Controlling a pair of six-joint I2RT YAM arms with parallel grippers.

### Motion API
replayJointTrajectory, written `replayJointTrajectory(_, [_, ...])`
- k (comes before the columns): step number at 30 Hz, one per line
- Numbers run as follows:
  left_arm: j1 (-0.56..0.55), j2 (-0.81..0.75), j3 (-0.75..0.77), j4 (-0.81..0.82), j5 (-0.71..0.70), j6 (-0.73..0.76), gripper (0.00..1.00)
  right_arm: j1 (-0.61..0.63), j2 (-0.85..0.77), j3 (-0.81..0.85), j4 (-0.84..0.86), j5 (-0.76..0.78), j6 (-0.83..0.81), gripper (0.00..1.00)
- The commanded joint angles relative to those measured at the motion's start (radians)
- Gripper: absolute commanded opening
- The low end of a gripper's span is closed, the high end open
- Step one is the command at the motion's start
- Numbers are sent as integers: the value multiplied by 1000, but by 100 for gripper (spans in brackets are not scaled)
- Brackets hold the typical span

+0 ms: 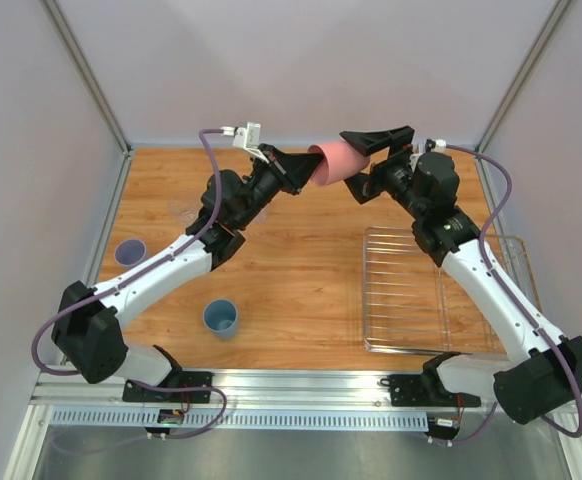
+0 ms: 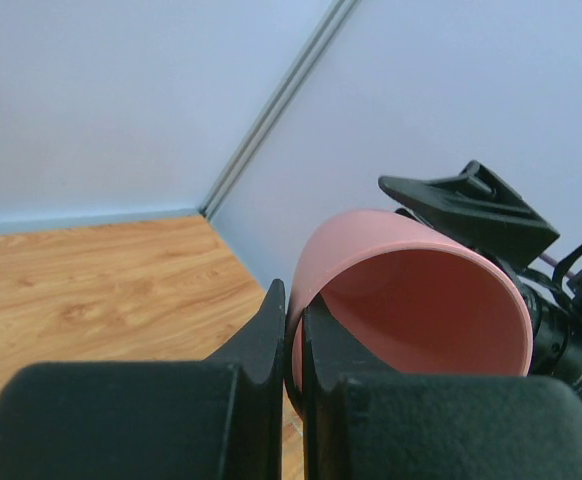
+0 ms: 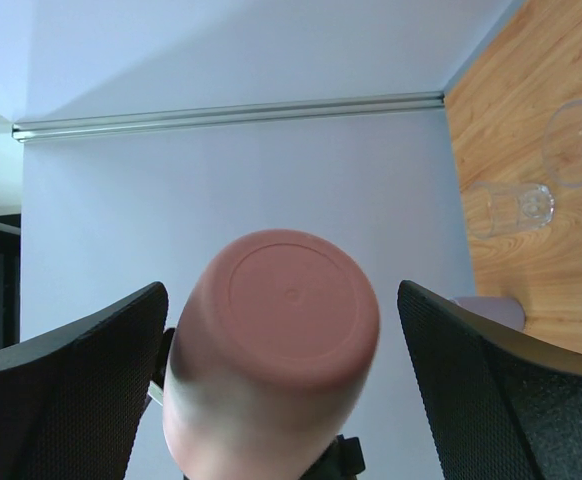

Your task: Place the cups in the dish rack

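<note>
My left gripper (image 1: 304,171) is shut on the rim of the pink cup (image 1: 336,162) and holds it on its side, high above the back of the table. In the left wrist view one finger is inside the cup (image 2: 421,310) and one outside, pinching the wall at the gripper (image 2: 293,330). My right gripper (image 1: 369,160) is open, with a finger on each side of the cup's base (image 3: 291,300), not touching it. The blue cup (image 1: 220,318) and the lavender cup (image 1: 130,252) stand on the table at the left. Two clear tumblers (image 3: 516,207) (image 3: 578,140) show in the right wrist view. The dish rack (image 1: 401,290) holds no cups.
The wooden table (image 1: 301,270) is closed in by pale walls at the back and sides. A metal rail (image 1: 301,385) runs along the near edge by the arm bases. The right arm (image 1: 481,270) reaches over the rack's right part.
</note>
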Motion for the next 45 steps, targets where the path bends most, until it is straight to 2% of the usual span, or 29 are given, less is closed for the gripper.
replayJointTrajectory(1, [-42,-21,40,77,-22,114,0,14,5,37,109,10,67,100])
replayJointTrajectory(9, [-72,7,58,86,-116,278,0,28,5,40,103,4,104,92])
replayJointTrajectory(13, [-73,26,75,99,-104,310,0,28,11,42,121,-13,107,77])
replayJointTrajectory(16, [-73,34,78,98,-61,321,0,28,23,63,120,-22,90,57])
replayJointTrajectory(17, [-73,30,77,96,-51,328,0,28,27,74,109,-28,82,44])
replayJointTrajectory(19, [-73,27,69,96,-29,341,0,28,37,101,77,-33,57,31])
replayJointTrajectory(20, [-73,22,68,93,-27,348,3,28,39,106,71,-34,47,19])
replayJointTrajectory(21, [-73,20,66,89,-25,356,6,26,42,109,71,-36,40,15])
replayJointTrajectory(22, [-73,16,63,89,-18,365,17,28,42,109,43,-34,30,10])
replayJointTrajectory(23, [-73,13,63,77,-12,381,29,28,42,105,39,-31,27,1])
replayJointTrajectory(27, [-73,-9,86,8,12,410,68,20,36,103,17,-16,-13,0])
replayJointTrajectory(28, [-73,-16,91,-6,10,411,89,17,31,105,-1,-11,-26,0])
replayJointTrajectory(29, [-73,-33,91,-26,4,413,94,10,25,106,-10,1,-54,0])
replayJointTrajectory(31, [-72,-55,91,-51,-19,430,100,2,13,114,-41,16,-88,1])
replayJointTrajectory(37, [-53,-174,115,-206,-42,468,100,-90,-51,155,-237,113,-340,0])
replayJointTrajectory(39, [-47,-210,144,-325,-41,471,100,-125,-78,149,-248,145,-429,1])
replayJointTrajectory(42, [-30,-246,199,-529,-109,453,100,-127,-131,140,-291,255,-737,1])
replayJointTrajectory(43, [-14,-266,212,-564,-132,438,100,-129,-162,97,-311,297,-895,1])
replayJointTrajectory(45, [2,-292,209,-678,-139,434,100,-129,-203,15,-304,323,-1034,0])
